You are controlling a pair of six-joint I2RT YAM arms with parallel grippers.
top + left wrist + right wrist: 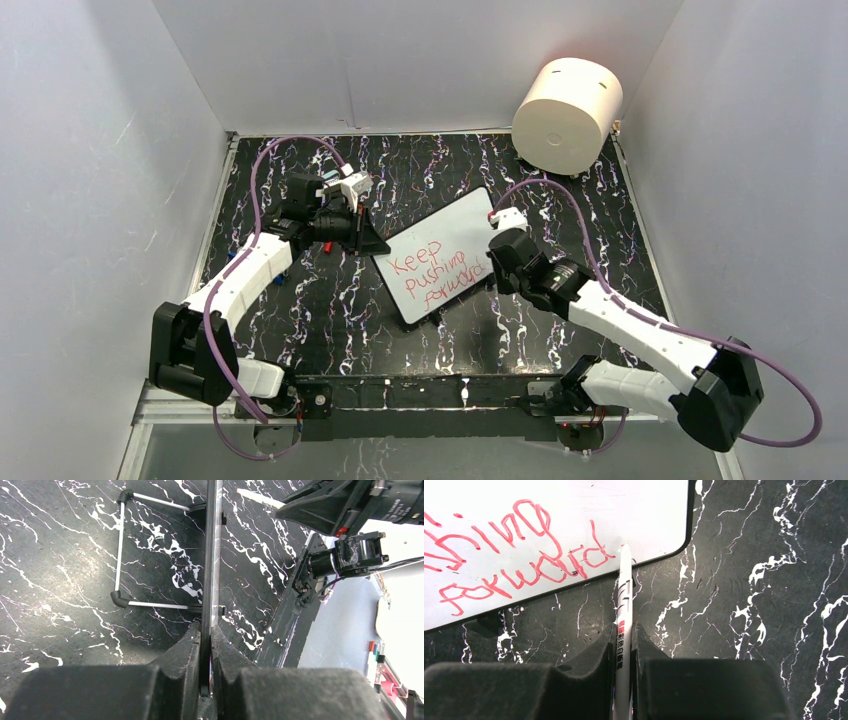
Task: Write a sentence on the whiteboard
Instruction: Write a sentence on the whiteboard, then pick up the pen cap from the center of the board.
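Top view: tilted whiteboard (440, 255) at centre of frame on a black marbled table (300, 310), red sentence (437, 268) "Keep pushing forward" in three slanted lines. Left gripper (372, 243) at its left edge, right gripper (491, 268) at its right.

Left wrist view: fingers pressed together on the whiteboard's thin rim, seen edge-on up the middle.

Right wrist view: fingers pinching a white marker (624, 595), tip at the whiteboard's lower rim, just right of "forward".

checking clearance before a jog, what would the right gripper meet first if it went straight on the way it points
The whiteboard: the marker in the right gripper leads, its tip at the board's edge by the sentence. Whether it touches is unclear.
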